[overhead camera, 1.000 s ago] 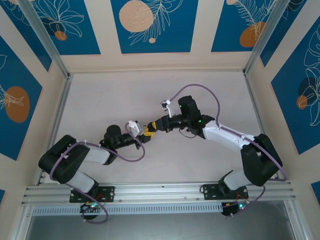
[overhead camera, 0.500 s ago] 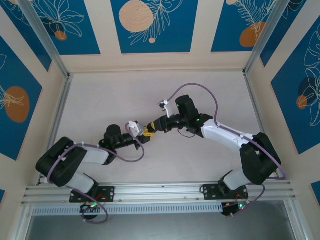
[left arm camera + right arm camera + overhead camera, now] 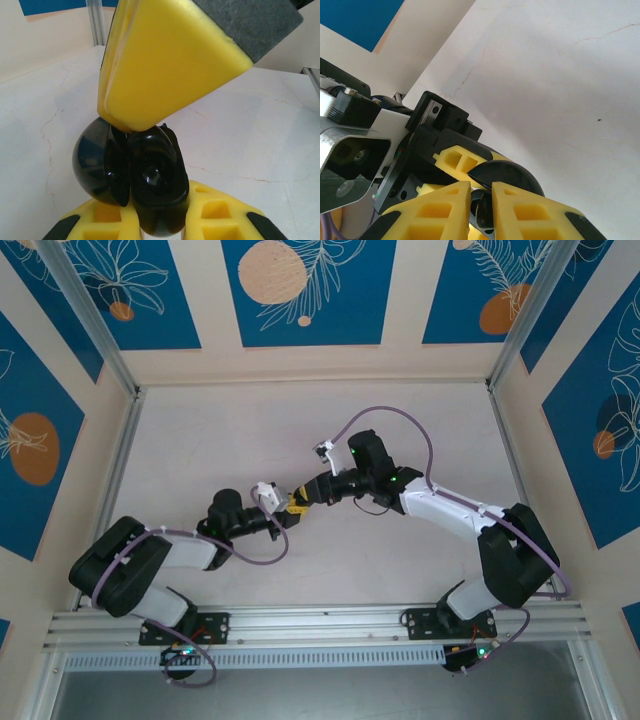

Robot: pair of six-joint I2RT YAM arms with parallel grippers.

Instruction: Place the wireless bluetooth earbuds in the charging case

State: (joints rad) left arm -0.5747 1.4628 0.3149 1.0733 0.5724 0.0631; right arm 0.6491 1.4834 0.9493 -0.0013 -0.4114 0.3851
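Yellow fingers [image 3: 442, 212] beside black charging case [image 3: 510, 175]

Left gripper [image 3: 159, 206], right gripper [image 3: 481, 194] tip-to-tip, only left clamped.

No writing, label, brand or number can be read anywhere, not on arms, walls or table.

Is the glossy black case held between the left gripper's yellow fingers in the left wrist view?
Yes, the black case sits pinched between the two yellow fingers of the left gripper at the bottom of that view.
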